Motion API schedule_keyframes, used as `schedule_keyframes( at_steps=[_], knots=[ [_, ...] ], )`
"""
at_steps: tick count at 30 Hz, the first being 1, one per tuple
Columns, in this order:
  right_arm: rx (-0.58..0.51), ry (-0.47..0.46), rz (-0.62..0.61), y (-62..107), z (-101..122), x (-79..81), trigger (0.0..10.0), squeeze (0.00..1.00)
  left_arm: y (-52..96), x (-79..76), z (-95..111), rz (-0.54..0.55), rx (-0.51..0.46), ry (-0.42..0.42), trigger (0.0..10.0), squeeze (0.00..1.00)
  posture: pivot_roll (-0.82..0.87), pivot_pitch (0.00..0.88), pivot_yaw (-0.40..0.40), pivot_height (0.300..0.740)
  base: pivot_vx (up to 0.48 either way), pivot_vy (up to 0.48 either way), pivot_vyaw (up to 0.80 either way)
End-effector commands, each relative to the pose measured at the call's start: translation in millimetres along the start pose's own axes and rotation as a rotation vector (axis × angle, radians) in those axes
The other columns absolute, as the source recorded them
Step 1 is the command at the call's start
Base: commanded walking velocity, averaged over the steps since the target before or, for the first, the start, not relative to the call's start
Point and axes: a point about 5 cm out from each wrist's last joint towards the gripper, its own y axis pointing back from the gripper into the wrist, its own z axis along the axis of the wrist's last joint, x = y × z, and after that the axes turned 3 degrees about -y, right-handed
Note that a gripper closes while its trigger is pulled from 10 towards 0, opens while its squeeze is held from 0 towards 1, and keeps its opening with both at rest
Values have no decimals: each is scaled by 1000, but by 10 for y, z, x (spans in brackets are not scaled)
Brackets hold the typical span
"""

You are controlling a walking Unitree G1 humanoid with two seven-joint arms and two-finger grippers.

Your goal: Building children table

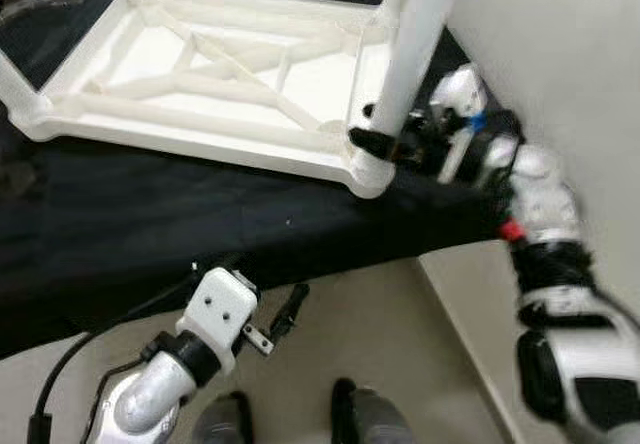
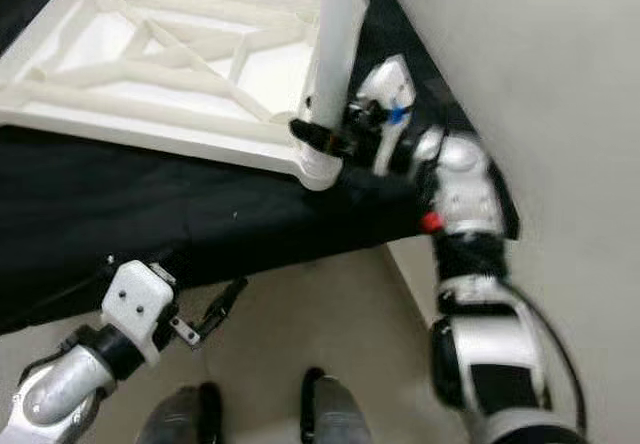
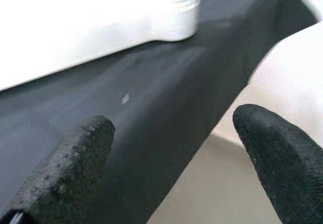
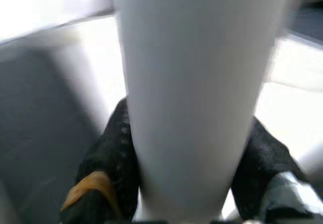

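So I've got the white table top (image 1: 215, 64) lying upside down on the black-covered bench (image 1: 150, 224), ribs facing up, with its near right corner close to the bench's right edge. One white leg (image 1: 410, 54) is standing upright in that corner socket, and my right gripper (image 1: 385, 144) is clamped around it low down, just above the socket. In the right wrist view the fingers (image 4: 113, 153) sit snug on both sides of the leg. Another leg looks fitted at the near left corner, and a third at the far left, though they're cropped. I can't see the far right corner. The left gripper (image 1: 275, 329) is just out past the bench's front edge, fingers (image 3: 75, 158) spread, holding nothing. My guess is we're about halfway, with this leg possibly not fully seated.
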Motion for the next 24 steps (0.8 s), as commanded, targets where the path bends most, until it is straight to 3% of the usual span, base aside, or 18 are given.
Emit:
schedule_keyframes(
  at_steps=[1, 2, 3, 4, 5, 7, 10, 11, 13, 14, 15, 16, 18, 19, 21, 22, 23, 24],
  knots=[
    [134, 16, -217, 114, -246, 31, 0, 0, -11, -22, -50, 0, 12, 4, 10000, 0, 23, 159, -102, 740, 0, 0, 0],
    [134, 16, -217, 114, -246, 31, 0, 0, -11, -22, -50, 0, 12, 4, 10000, 0, 23, 159, -102, 740, 0, 0, 0],
    [150, -79, -317, 115, -346, 331, 0, 0, -70, -10, -62, 0, 3, -2, 10000, 0, 6, 143, -89, 740, 0, 0, 0],
    [132, -106, -287, -4, -310, 545, 0, 0, -132, -4, -76, -3, -4, -8, 10000, 0, -2, 128, -86, 740, 0, 0, 0],
    [132, -106, -287, -4, -310, 545, 0, 0, -132, -4, -76, -3, -4, -8, 10000, 0, -2, 128, -86, 740, 0, 0, 0],
    [101, -112, -178, -214, -230, 730, 0, 0, -201, 12, -102, -7, -10, -16, 10000, 0, -4, 109, -93, 740, 0, 0, 0],
    [85, -116, -160, -329, -179, 739, 0, 0, -243, 41, -138, 4, -8, -25, 10000, 0, -6, 87, -99, 740, 0, 0, 0],
    [90, -119, -141, -364, -170, 749, 4941, 0, -253, 60, -153, 16, -7, -30, 10000, 0, -2, 79, -107, 740, 0, 0, 0],
    [95, -120, -128, -380, -169, 755, 4941, 0, -259, 71, -161, 23, -6, -33, 10000, 0, -2, 79, -107, 740, 0, 0, 0],
    [112, -116, -93, -388, -169, 764, 10000, 0, -261, 78, -168, 31, -6, -37, 10000, 0, 0, 77, -109, 740, 0, 0, 0],
    [112, -116, -93, -388, -169, 764, 10000, 0, -261, 78, -168, 31, -6, -37, 10000, 0, 0, 77, -109, 740, 0, 0, 0],
    [89, -141, -48, -389, -136, 756, 10000, 898, -261, 79, -173, 37, -7, -40, 10000, 0, 4, 76, -108, 740, 0, 0, 0],
    [89, -141, -48, -389, -136, 756, 10000, 898, -261, 79, -173, 37, -7, -40, 10000, 0, 4, 76, -108, 740, 0, 0, 0],
    [75, -168, -6, -358, -78, 762, 10000, 1000, -264, 78, -179, 38, -10, -42, 10000, 0, 5, 78, -108, 740, 0, 0, 0],
    [39, -165, 63, -330, -1, 707, 10000, 1000, -266, 75, -182, 36, -11, -42, 10000, 0, 5, 80, -106, 740, 0, 0, 0],
    [-4, -171, 161, -290, 114, 633, 10000, 1000, -266, 70, -185, 33, -16, -40, 10000, 0, 7, 87, -104, 740, 0, 0, 0],
    [-4, -171, 161, -290, 114, 633, 10000, 1000, -266, 70, -185, 33, -16, -40, 10000, 0, 7, 87, -104, 740, 0, 0, 0],
    [-36, -137, 280, -250, 255, 472, 10000, 1000, -261, 67, -185, 29, -18, -39, 10000, 0, 7, 90, -101, 740, 0, 0, 0]
  ],
)
